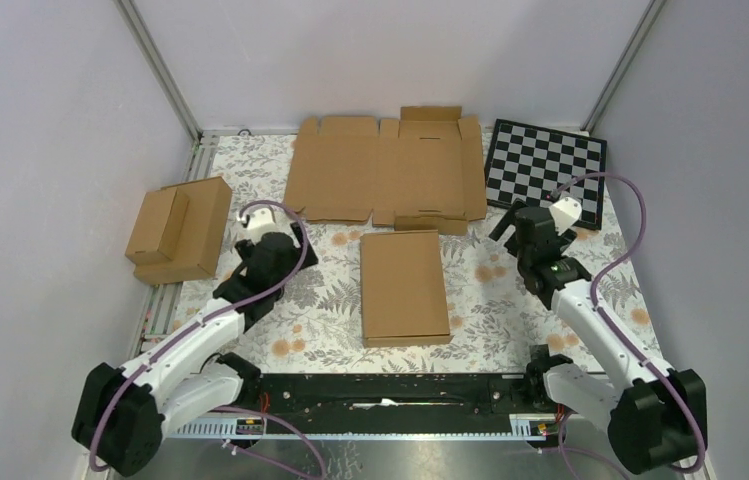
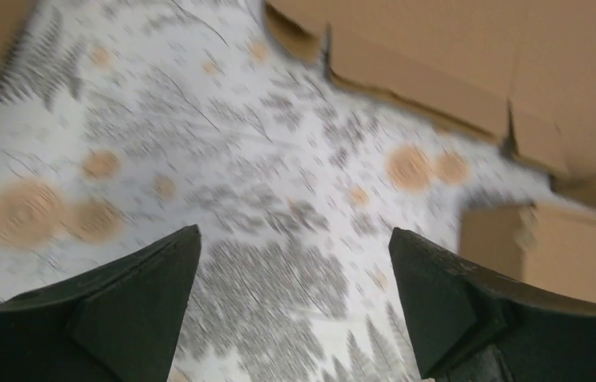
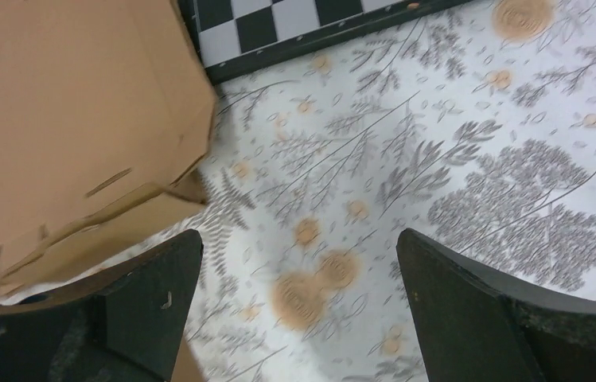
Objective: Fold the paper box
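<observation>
The paper box (image 1: 405, 288) lies closed and flat-lidded on the floral cloth at mid-table, between the two arms. Its corner shows at the right edge of the left wrist view (image 2: 557, 247). My left gripper (image 1: 295, 250) is open and empty over the cloth, left of the box and apart from it; its jaws stand wide in the left wrist view (image 2: 294, 247). My right gripper (image 1: 503, 228) is open and empty, right of the box's far end, over bare cloth (image 3: 298, 247).
A wide flat cardboard blank (image 1: 385, 170) lies at the back, also in the wrist views (image 2: 453, 56) (image 3: 64, 103). Two joined small boxes (image 1: 178, 230) stand at the left edge. A checkerboard (image 1: 547, 170) lies back right (image 3: 278, 24). Walls enclose the table.
</observation>
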